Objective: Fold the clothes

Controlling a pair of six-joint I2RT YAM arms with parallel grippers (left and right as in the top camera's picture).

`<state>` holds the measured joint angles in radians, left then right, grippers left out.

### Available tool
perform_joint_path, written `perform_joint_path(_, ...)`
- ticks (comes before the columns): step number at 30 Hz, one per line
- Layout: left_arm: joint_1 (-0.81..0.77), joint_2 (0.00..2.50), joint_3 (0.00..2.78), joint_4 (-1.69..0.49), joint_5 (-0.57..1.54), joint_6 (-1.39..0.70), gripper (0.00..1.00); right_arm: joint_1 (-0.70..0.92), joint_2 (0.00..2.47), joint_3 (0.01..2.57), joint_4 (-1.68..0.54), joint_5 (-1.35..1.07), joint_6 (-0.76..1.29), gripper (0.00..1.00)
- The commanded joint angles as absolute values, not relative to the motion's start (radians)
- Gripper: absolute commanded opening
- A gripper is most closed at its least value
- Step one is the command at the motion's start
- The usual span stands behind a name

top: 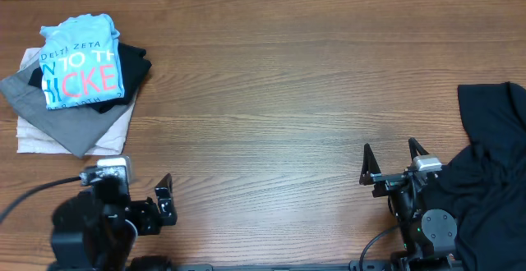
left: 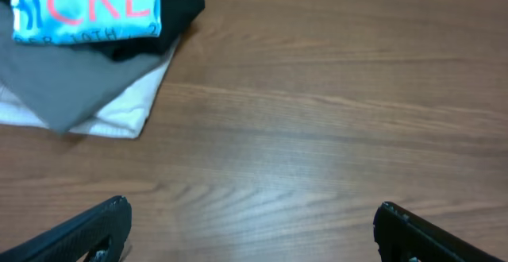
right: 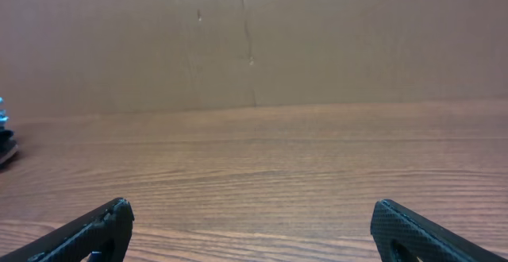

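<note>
- At the far left of the table, folded pieces lie stacked. A light blue T-shirt is on top. Under it come a folded black garment, a grey garment and a white garment at the bottom.
- At the right edge, near side, a loose black garment lies crumpled and unfolded. It sits just beside the right arm and seems to touch its base.
- The left gripper sits at the near left with its jaws spread wide and nothing between them. The stack lies beyond it, far and to the left.
- The right gripper is likewise released and empty, its fingers pointing away over bare wood.
- Step in hand, as I judge it: the stacked pieces look finished, and the loose black one is next and untouched.
- The next move probably calls for the right arm to swing right, pinch an edge of the black cloth and drag it toward the clear middle. The left arm would then help spread it flat. Soft cotton will bunch, so hem or shoulder is the likelier grip.
- Writing on the blue shirt: small dark "DELTA ZETA" at the top. Below it are large white letters, partly folded away, reading roughly "TO TH", then pink "CKE".
- A lower line in the left wrist view is too broken to read, and no brand label shows.
</note>
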<state>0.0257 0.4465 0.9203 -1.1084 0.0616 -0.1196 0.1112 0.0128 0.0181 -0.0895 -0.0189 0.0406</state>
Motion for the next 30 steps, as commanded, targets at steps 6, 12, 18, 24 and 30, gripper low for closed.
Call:
perform_joint_path(6,0.018,0.083,0.498,-0.912,0.052,-0.093,1.00,0.107,0.007,0.008,-0.084,-0.020,0.033,1.00)
perform_joint_path(12,0.015,0.006,0.299,-0.612,0.044,-0.049,1.00,0.107,0.007,0.008,-0.084,-0.020,0.033,1.00)
perform_joint_path(18,0.010,0.004,0.102,-0.191,0.043,-0.008,1.00,0.107,0.007,0.008,-0.084,-0.020,0.033,1.00)
perform_joint_path(24,0.006,0.003,0.005,-0.073,0.033,0.016,1.00,0.107,0.007,0.008,-0.084,-0.020,0.033,1.00)
perform_joint_path(30,0.006,0.004,0.005,-0.075,0.033,0.016,1.00,0.107,0.007,0.008,-0.084,-0.020,0.033,1.00)
